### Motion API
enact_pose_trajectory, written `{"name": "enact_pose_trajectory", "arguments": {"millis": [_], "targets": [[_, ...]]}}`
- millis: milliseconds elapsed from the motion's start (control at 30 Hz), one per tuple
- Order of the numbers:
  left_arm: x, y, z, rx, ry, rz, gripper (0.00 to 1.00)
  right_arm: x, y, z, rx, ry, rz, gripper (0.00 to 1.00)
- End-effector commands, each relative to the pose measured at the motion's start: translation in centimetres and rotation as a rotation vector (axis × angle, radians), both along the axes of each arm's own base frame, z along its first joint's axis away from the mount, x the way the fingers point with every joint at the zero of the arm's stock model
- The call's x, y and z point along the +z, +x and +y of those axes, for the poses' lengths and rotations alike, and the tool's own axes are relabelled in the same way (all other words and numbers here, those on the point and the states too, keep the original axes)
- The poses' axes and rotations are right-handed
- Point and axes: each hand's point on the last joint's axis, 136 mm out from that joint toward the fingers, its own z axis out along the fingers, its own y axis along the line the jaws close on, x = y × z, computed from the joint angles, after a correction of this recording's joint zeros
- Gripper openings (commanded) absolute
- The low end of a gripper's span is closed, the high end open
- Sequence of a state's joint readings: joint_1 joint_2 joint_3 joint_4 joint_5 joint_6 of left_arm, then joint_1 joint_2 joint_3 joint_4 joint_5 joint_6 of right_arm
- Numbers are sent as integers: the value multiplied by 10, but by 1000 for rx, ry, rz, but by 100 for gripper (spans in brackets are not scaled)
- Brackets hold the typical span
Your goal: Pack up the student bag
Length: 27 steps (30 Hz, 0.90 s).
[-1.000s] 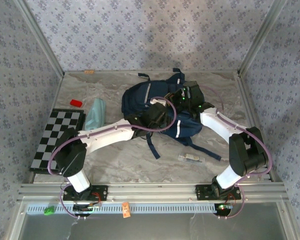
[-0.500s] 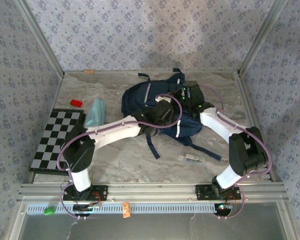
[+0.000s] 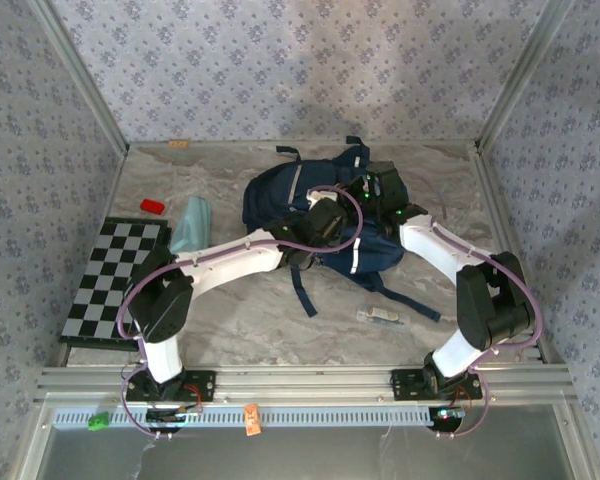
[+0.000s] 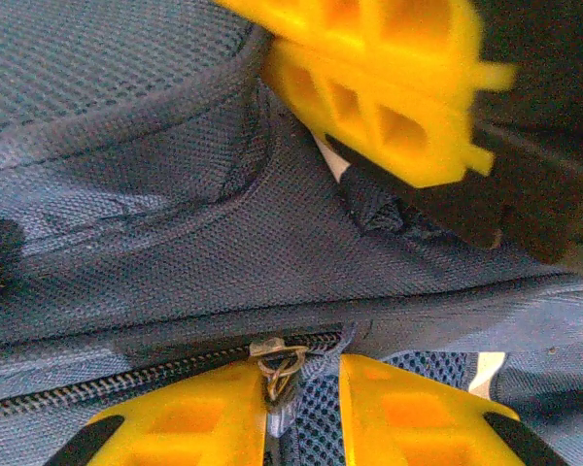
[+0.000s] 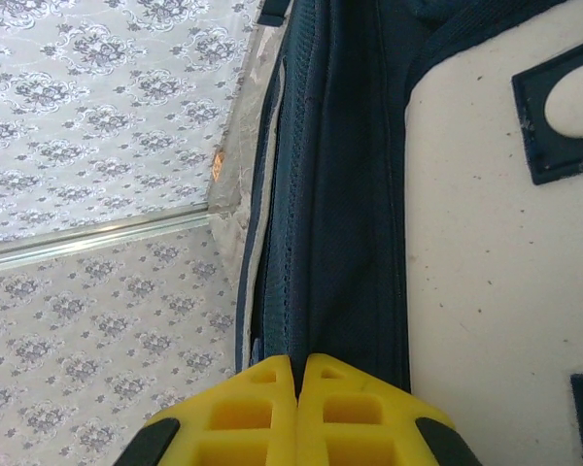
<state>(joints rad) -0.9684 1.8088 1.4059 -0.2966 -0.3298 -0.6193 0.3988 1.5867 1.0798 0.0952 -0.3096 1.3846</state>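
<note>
Working the student bag [image 3: 280,195] at the far middle of the desk [image 3: 240,320].
Right pincer [image 5: 298,369] clenched on its fabric; left pincer [image 4: 303,377] straddles the zipper pull [image 4: 280,361], grip cannot be told; zipper teeth [image 4: 97,393] stretch left of it.

walled on three sides with pale grey-blue floral wallpaper [image 3: 280,60], joined at the back corners by slanting aluminium posts [image 3: 80,75]. floored with a beige-grey marbled tabletop [image 3: 230,320], edged on the near side by an aluminium rail [image 3: 310,380] and a slotted grey strip [image 3: 360,415]. lit softly and evenly, with faint shadows. papered alike in the right wrist view, crossed there by a metal strip [image 5: 78,241].
</note>
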Motion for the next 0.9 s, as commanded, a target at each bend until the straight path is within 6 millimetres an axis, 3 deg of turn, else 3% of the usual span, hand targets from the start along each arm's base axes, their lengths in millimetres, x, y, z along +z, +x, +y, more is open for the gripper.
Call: {"name": "enact_pose_trajectory", "arguments": {"millis": [0,300,500,767,867], "targets": [[8,11,-4,16,-15,-29,21,46,9,14,35,76,-133,0],[1,4,28,51,82,-15,6,48,9,8,30,61,-139,0],[-4,1,49,63,144,-9,5,46,8,8,28,54,-137,0],[-8,11,26,28,97,-33,22,50,8,17,41,54,-146,0],[-11,17,17,15,93,-40,22,50,7,19,50,49,-144,0]]}}
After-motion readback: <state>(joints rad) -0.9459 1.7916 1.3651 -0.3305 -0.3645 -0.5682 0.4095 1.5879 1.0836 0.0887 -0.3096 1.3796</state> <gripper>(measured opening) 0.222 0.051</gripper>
